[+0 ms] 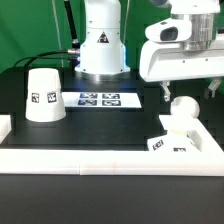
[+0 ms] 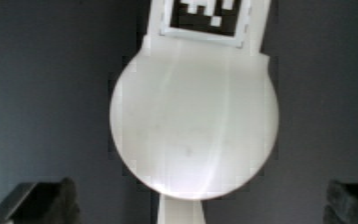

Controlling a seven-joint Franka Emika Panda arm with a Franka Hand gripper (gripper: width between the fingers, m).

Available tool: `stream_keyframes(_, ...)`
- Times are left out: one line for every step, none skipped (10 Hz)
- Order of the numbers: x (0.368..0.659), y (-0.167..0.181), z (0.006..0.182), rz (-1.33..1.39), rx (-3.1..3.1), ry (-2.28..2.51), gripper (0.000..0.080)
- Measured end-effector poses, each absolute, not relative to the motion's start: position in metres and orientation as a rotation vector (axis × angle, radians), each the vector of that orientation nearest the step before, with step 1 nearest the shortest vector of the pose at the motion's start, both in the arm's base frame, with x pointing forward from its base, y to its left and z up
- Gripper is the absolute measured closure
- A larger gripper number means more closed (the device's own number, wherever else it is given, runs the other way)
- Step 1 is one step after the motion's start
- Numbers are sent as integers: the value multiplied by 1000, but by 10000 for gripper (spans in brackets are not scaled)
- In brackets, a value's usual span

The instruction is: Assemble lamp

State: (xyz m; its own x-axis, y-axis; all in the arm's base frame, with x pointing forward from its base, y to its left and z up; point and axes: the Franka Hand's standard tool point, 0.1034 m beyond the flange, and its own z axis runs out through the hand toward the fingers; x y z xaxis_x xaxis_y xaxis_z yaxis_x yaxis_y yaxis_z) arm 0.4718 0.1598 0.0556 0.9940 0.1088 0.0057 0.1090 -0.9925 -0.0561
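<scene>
While the gripper (image 1: pixel 188 90) hangs over the lamp at about two o'clock of the exterior view, its two jaws stand wide apart and nothing is between them. In the wrist view the dark fingertips (image 2: pixel 41 200) show only at two corners of the picture. The bulb (image 2: pixel 194 120) fills the middle between them, and neither fingertip touches it.

The bulb (image 1: pixel 182 107) is at about four o'clock of the exterior view, directly under the gripper and apart from it. Whether it sits in the base (image 1: pixel 168 142), which carries black-and-white tags on its sloped sides, and how firmly, cannot be told. A tag on the bulb's own neck is seen in the wrist view. The base lies on the black table (image 1: pixel 110 130), just beside the white rail (image 1: pixel 110 162) that runs along the six o'clock edge. Whether the two touch is not clear.

The shade (image 1: pixel 43 95) stands at about nine o'clock with its wide end down and a tag on its side, well apart from the base and the bulb. The marker board (image 1: pixel 98 98) lies flat near the centre, in front of the robot body (image 1: pixel 100 40) at twelve o'clock.
</scene>
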Motion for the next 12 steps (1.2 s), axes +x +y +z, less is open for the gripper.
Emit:
stream_keyframes(467, 158, 54, 59, -3088, -174, 101)
stream_keyframes(464, 156, 55, 207, -3099, -180, 101)
stream_keyframes(468, 156, 56, 290, -3100, -180, 101)
stream_keyframes(468, 156, 55, 343, -3099, -180, 101)
stream_keyframes(461, 155, 53, 470, -3095, -190, 101)
stream_keyframes(460, 157, 52, 583, -3085, -196, 101)
stream_keyframes(462, 158, 51, 652, -3077, -198, 101)
stream_keyframes(457, 156, 51, 790, -3058, -197, 101)
stream_keyframes(458, 155, 49, 888, -3039, -195, 101)
stream_keyframes(457, 155, 47, 966, -3022, -195, 101)
stream_keyframes(453, 154, 46, 1104, -2987, -196, 101)
stream_keyframes(454, 153, 44, 1195, -2958, -195, 101)
